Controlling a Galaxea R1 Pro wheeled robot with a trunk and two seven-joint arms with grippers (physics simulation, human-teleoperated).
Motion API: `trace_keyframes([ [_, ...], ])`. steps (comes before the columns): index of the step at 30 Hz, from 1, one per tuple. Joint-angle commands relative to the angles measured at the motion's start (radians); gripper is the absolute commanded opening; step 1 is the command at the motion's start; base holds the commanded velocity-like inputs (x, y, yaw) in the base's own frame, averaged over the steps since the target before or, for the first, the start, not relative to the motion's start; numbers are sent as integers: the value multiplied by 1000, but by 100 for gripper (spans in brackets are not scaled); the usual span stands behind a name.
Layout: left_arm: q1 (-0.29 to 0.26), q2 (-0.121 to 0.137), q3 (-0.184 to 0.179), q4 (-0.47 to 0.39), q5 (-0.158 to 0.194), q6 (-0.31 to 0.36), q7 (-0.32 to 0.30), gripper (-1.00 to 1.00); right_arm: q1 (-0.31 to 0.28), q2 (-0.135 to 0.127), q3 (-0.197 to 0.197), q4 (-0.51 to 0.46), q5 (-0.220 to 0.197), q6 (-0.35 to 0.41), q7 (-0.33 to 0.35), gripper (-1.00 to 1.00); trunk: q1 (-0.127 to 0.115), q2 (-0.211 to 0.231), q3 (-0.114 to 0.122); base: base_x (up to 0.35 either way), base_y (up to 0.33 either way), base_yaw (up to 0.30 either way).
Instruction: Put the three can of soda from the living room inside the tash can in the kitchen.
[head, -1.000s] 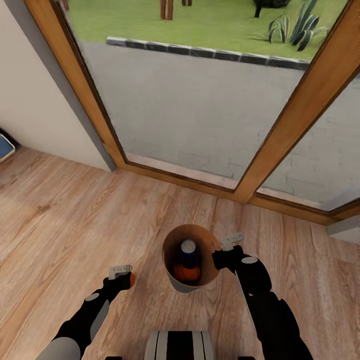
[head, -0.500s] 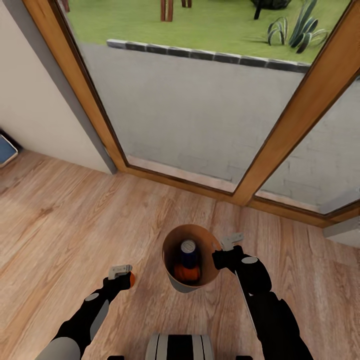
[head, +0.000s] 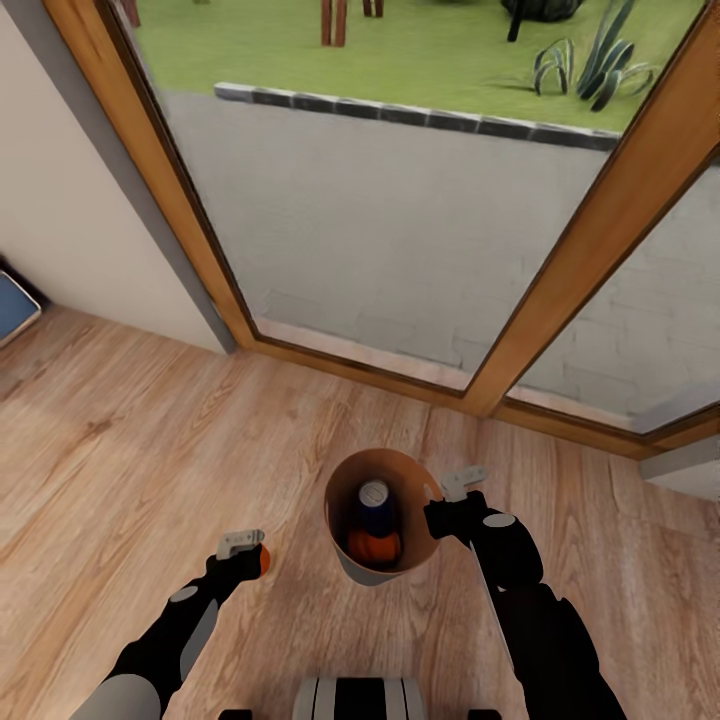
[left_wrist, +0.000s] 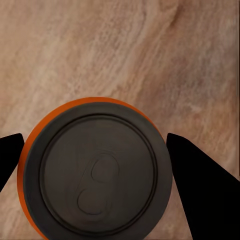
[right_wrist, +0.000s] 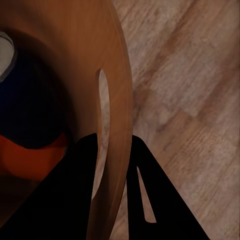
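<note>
The trash can (head: 385, 520) hangs above the floor in front of the robot, its mouth tipped up toward the head camera, so its long axis leans rather than standing plumb. The right hand (head: 447, 503) is clamped on its rim: in the right wrist view one dark finger (right_wrist: 75, 195) lies inside the brown wall (right_wrist: 117, 100) and the other outside it. Inside the bin, a dark blue can (head: 375, 508) points its silver top up toward the rim, with an orange can (head: 375, 547) lying below it against the bottom; I cannot tell which way the orange one's axis runs. The left hand (head: 243, 553) is closed on a second orange can (left_wrist: 95, 170), held well apart from the bin on the robot's left; its top faces straight into the left wrist camera, so its axis runs along the fingers (left_wrist: 200, 185), which sit against either side. Under everything lies a light wood plank floor (head: 130, 440). Ahead stand wood-framed glass doors (head: 590, 240), with grey paving and grass outside, and a pale wall (head: 60, 220) to the left.
</note>
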Motion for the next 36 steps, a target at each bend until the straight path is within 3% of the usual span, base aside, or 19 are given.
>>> trace_keyframes([
  [1,0,0,0,0,0,1,-2,-100,0,0,0,0,-20,2,3,-100,-4,7,3,0,0,0],
  [36,0,1,0,-1,0,5,-3,-100,0,0,0,1,-21,2,3,-100,-138,252,113,0,0,0],
])
